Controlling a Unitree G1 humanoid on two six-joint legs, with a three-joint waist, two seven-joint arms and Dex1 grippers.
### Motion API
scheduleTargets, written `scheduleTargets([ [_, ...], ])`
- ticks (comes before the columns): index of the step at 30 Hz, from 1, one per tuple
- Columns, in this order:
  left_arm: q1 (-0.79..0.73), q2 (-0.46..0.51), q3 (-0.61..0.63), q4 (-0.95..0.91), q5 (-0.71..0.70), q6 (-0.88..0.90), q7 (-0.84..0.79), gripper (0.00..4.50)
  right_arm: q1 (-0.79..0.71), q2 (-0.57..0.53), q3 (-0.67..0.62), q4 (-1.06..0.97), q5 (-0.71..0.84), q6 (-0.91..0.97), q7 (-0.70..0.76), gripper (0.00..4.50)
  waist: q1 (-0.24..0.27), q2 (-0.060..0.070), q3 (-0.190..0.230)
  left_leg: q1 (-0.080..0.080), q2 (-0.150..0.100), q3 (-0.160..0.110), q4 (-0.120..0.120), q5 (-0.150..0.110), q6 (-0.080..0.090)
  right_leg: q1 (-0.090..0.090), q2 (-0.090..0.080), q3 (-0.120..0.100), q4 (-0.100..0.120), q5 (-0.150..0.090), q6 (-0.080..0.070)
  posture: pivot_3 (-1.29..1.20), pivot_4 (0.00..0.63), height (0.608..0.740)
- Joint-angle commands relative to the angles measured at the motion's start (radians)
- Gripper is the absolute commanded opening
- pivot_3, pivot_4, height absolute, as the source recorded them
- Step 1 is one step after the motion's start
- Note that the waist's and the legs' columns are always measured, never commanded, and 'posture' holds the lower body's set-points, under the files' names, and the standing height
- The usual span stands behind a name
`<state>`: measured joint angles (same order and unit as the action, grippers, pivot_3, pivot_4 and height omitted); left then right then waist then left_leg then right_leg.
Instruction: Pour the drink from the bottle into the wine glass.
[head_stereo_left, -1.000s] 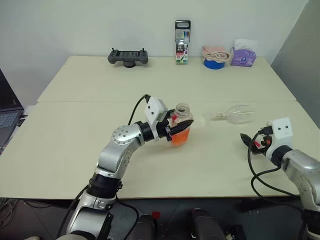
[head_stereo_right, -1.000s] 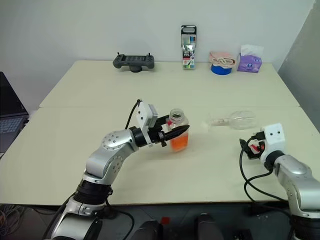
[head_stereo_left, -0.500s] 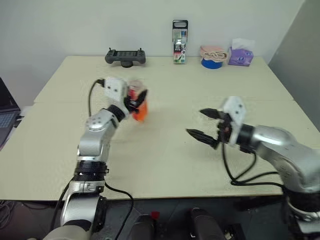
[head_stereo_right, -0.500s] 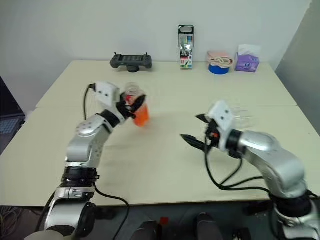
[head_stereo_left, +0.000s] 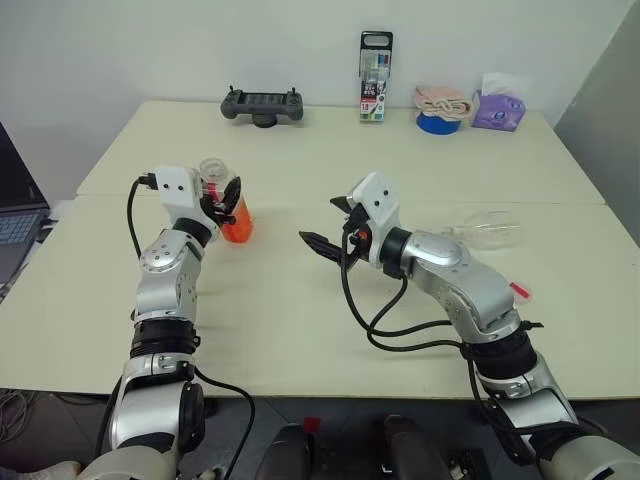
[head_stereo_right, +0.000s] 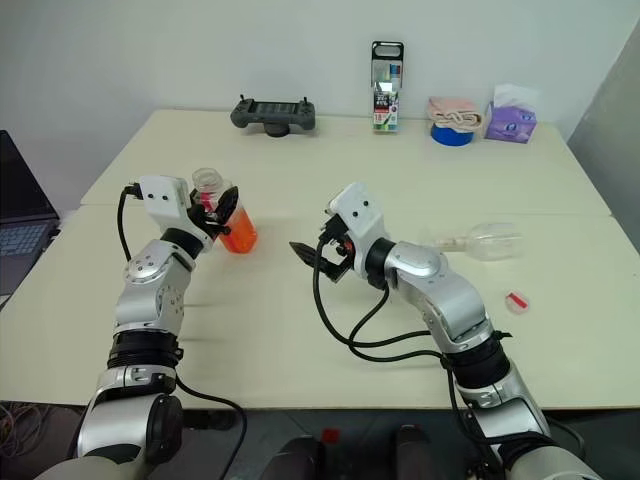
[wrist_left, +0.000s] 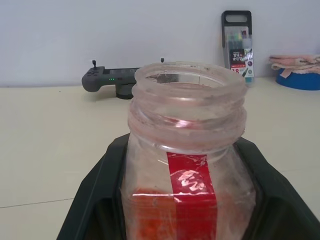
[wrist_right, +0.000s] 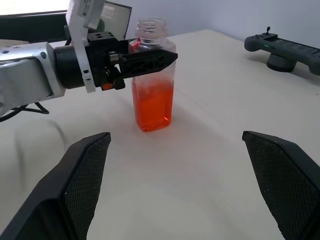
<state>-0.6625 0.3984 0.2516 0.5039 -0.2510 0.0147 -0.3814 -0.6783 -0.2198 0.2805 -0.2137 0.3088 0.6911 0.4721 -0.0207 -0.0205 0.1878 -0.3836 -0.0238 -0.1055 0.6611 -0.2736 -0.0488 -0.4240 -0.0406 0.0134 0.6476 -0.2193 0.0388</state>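
1. Since a second ago, we log two moves: the left gripper (head_stereo_right: 222, 207) has carried the bottle (head_stereo_right: 225, 214) from mid-table out to the robot's left, and the right gripper (head_stereo_right: 318, 232) has swung in from the right edge to the table's middle.
2. Bottle: clear plastic, uncapped, mouth open at the top, red label on the body, upright. We see the left gripper's black fingers (wrist_right: 150, 57) clamped on it just below the neck.
3. Drink (wrist_right: 152, 106): bright orange, filling roughly the lower half of the bottle.
4. Wine glass (head_stereo_left: 487, 232): clear, lying on its side on the table (head_stereo_left: 300, 330), stem pointing toward the middle, bowl showing no liquid. It lies behind the right arm, well apart from the bottle.
5. Right gripper: fingers spread wide, holding nothing, pointing toward the bottle, which sits ahead between the two fingers' lines but clear of them.
6. Small red-and-white cap (head_stereo_left: 519, 291): on the table near the right arm.
7. Back edge: black controller (head_stereo_left: 262, 104), marker pack (head_stereo_left: 375, 62), blue bowl (head_stereo_left: 441, 122) with pink cloth (head_stereo_left: 442, 101), purple tissue pack (head_stereo_left: 497, 110).
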Motion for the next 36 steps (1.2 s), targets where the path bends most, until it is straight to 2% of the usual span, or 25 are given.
scheduleTargets([
  [1, -0.006, 0.007, 0.012, -0.015, 0.000, -0.012, 0.010, 2.14, 0.010, -0.005, 0.004, -0.061, 0.007, -0.006, 0.032, 4.50, -0.003, 0.000, 0.000, 0.000, 0.001, 0.000, 0.000, 0.000, 0.000, 0.000, 0.001, 0.000, 0.000, 0.000, 0.000, 0.00, 0.150, 0.740],
  [5, 0.010, 0.001, 0.020, -0.030, -0.010, 0.001, 0.027, 2.14, 0.023, -0.012, 0.000, -0.067, -0.004, -0.003, 0.041, 4.50, -0.006, 0.000, 0.000, 0.001, 0.001, -0.001, 0.001, 0.000, 0.000, 0.001, 0.001, -0.001, 0.001, 0.000, -0.001, 0.00, 0.150, 0.740],
  [7, 0.023, 0.001, 0.021, -0.041, -0.012, 0.012, 0.036, 2.87, 0.028, -0.016, -0.003, -0.068, -0.011, -0.002, 0.041, 4.50, -0.008, 0.000, 0.000, 0.001, 0.001, 0.000, 0.001, 0.000, 0.000, 0.001, 0.001, 0.000, 0.001, 0.001, -0.001, 0.00, 0.150, 0.740],
  [12, 0.038, 0.001, 0.013, -0.064, -0.011, 0.033, 0.035, 4.28, 0.029, -0.020, -0.011, -0.062, -0.018, -0.006, 0.041, 4.50, -0.010, 0.000, 0.000, 0.002, 0.001, 0.000, 0.001, 0.000, 0.000, 0.002, 0.001, 0.000, 0.001, 0.001, -0.001, 0.00, 0.150, 0.740],
  [26, 0.114, -0.008, -0.001, -0.172, -0.011, 0.084, 0.050, 4.28, 0.033, -0.037, -0.034, -0.054, -0.019, -0.010, 0.047, 4.50, -0.010, 0.000, 0.000, 0.002, 0.001, 0.000, 0.001, 0.000, 0.000, 0.001, 0.001, 0.001, 0.001, 0.001, -0.001, 0.00, 0.150, 0.740],
  [32, 0.269, -0.015, 0.023, -0.371, -0.030, 0.176, 0.097, 4.28, 0.039, -0.054, -0.047, -0.055, -0.013, -0.008, 0.060, 4.50, -0.011, 0.000, 0.000, 0.002, 0.002, 0.000, 0.000, 0.000, 0.000, 0.001, 0.001, 0.001, 0.000, 0.001, -0.001, 0.00, 0.150, 0.740],
  [36, 0.429, -0.028, 0.063, -0.542, -0.055, 0.252, 0.141, 4.28, 0.047, -0.074, -0.075, -0.053, -0.002, -0.007, 0.069, 4.50, -0.011, 0.000, 0.000, 0.002, 0.002, 0.000, 0.000, 0.000, 0.000, 0.001, 0.001, 0.002, 0.000, 0.001, -0.001, 0.00, 0.150, 0.740],
])
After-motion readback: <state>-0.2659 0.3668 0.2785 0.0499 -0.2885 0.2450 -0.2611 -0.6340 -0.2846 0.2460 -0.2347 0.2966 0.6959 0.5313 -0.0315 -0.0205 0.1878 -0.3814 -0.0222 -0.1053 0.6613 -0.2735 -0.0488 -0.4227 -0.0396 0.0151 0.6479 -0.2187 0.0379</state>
